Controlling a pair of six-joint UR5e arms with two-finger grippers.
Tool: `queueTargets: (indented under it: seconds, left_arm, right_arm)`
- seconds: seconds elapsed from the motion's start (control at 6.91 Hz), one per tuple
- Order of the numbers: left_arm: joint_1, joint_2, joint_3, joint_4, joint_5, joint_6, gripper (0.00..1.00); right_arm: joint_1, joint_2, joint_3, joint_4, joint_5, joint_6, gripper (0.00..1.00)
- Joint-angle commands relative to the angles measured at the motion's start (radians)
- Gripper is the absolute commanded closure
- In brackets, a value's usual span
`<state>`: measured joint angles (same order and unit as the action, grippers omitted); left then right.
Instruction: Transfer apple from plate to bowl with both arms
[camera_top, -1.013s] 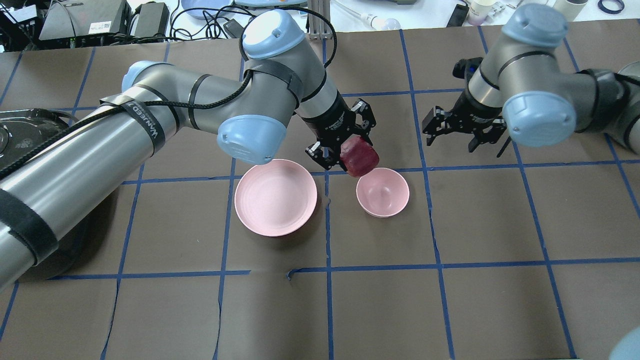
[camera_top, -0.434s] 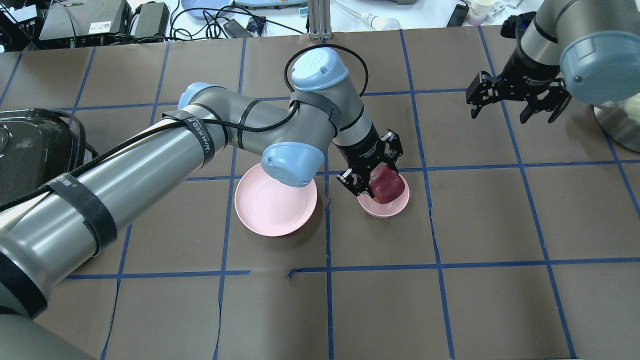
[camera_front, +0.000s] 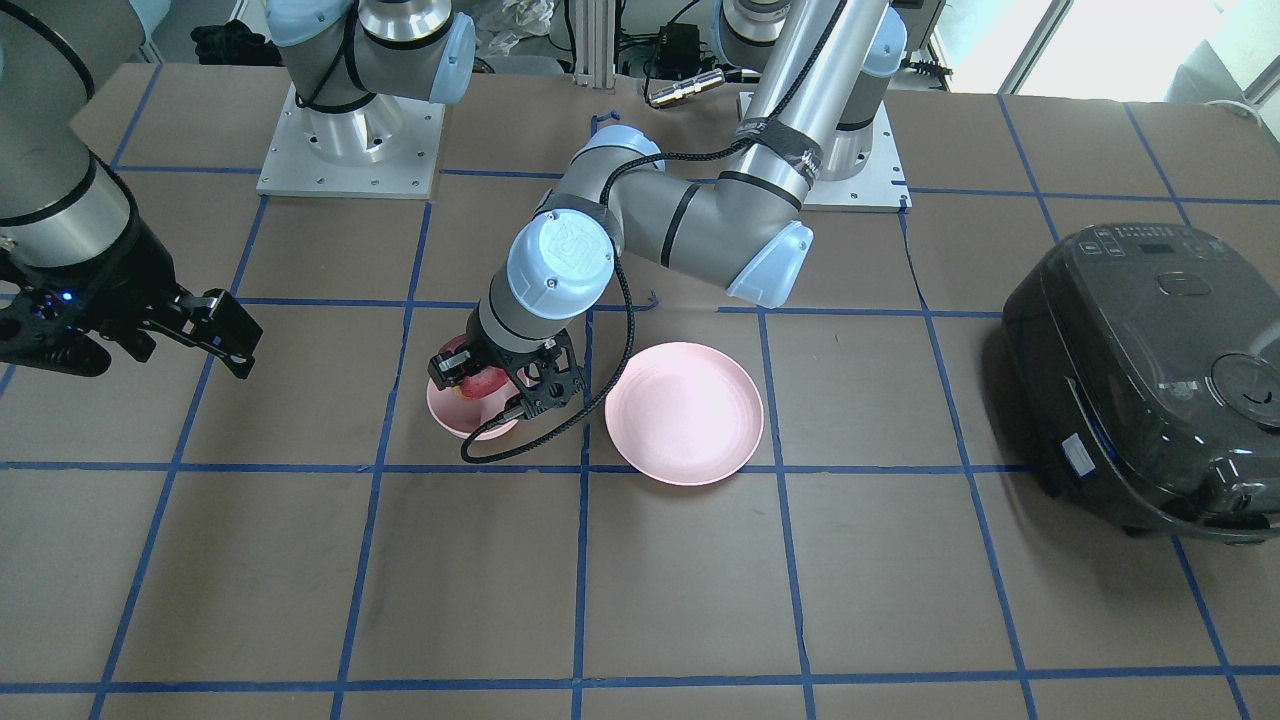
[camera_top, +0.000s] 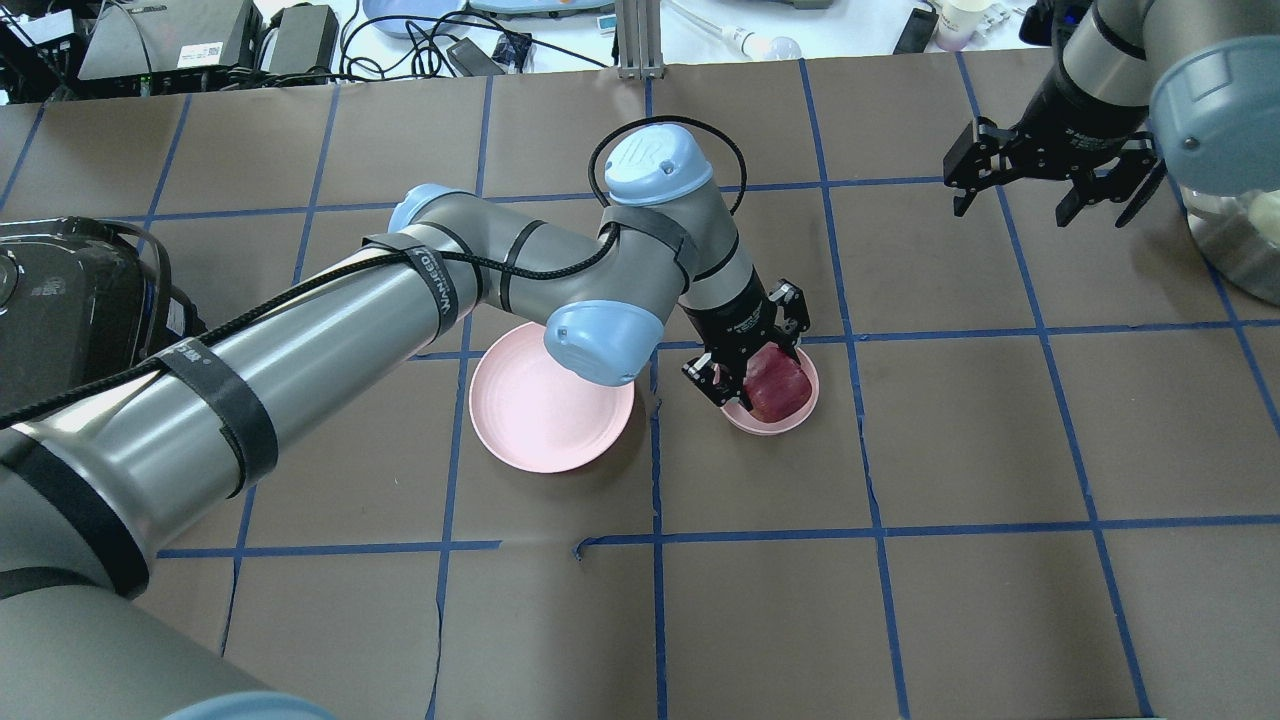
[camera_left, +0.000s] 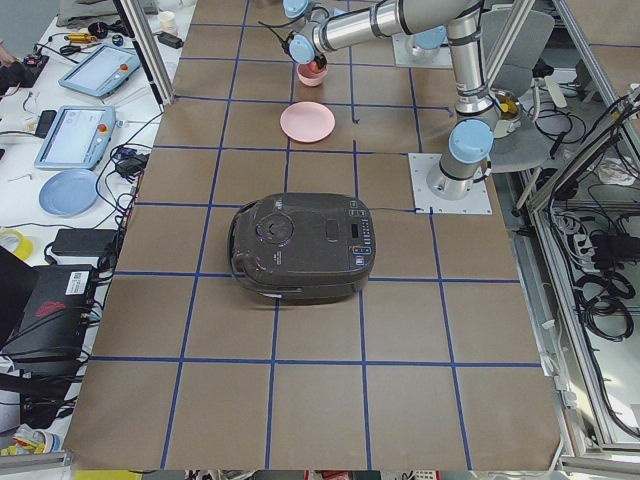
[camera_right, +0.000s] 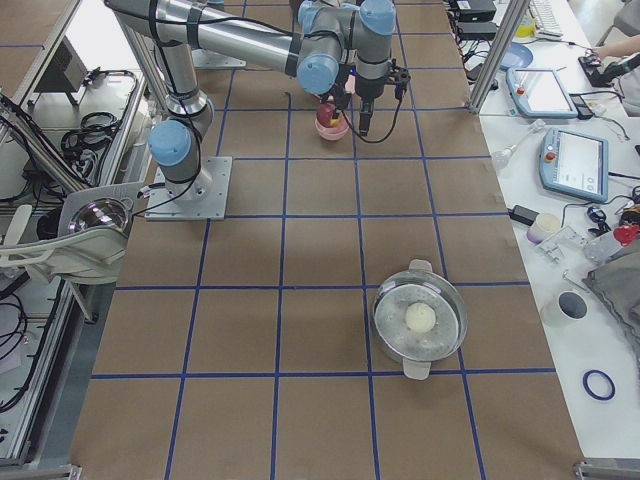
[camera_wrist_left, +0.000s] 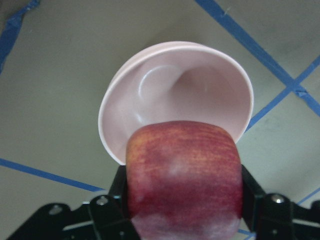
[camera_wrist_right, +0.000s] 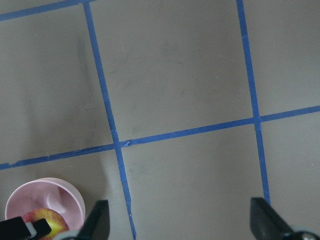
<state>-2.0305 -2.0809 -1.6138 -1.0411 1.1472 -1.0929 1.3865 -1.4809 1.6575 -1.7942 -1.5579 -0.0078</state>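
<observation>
The dark-red apple (camera_top: 778, 388) is clamped between the fingers of my left gripper (camera_top: 758, 378), which is shut on it. The apple hangs just above the small pink bowl (camera_top: 790, 424). The left wrist view shows the apple (camera_wrist_left: 182, 180) just above the bowl's hollow (camera_wrist_left: 165, 95). The wide pink plate (camera_top: 530, 420) lies bare to the bowl's left, partly under my left arm's elbow. My right gripper (camera_top: 1045, 195) is open and empty, high over the table's far right. In its wrist view the bowl (camera_wrist_right: 57, 195) shows at the lower left.
A black rice cooker (camera_top: 60, 300) stands at the table's left edge, beside my left arm. A steel pot (camera_top: 1240, 240) with a pale round thing inside stands at the right edge, below my right arm. Blue tape lines divide the brown table into squares.
My left gripper has carried the apple from beyond the bowl's far-left rim down to just above the bowl. My right gripper has drawn back to the far right, still open.
</observation>
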Motion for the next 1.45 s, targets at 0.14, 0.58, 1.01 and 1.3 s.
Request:
queueTargets:
  seconds: [0.14, 0.58, 1.01, 1.3]
  left_arm:
    - [0.009, 0.037, 0.014, 0.019, 0.022, 0.008, 0.0]
    - [0.088, 0.161, 0.043, -0.043, 0.063, 0.146, 0.0]
    - [0.192, 0.357, 0.041, -0.294, 0.144, 0.395, 0.0]
    - [0.246, 0.496, 0.038, -0.455, 0.321, 0.702, 0.0]
  right_arm:
    - [0.029, -0.065, 0.007, 0.037, 0.002, -0.001, 0.0]
    - [0.144, -0.091, -0.004, 0.07, -0.002, -0.001, 0.0]
    - [0.15, -0.127, -0.007, 0.137, 0.002, -0.001, 0.0]
    - [0.151, -0.137, -0.008, 0.173, -0.01, 0.0, 0.0]
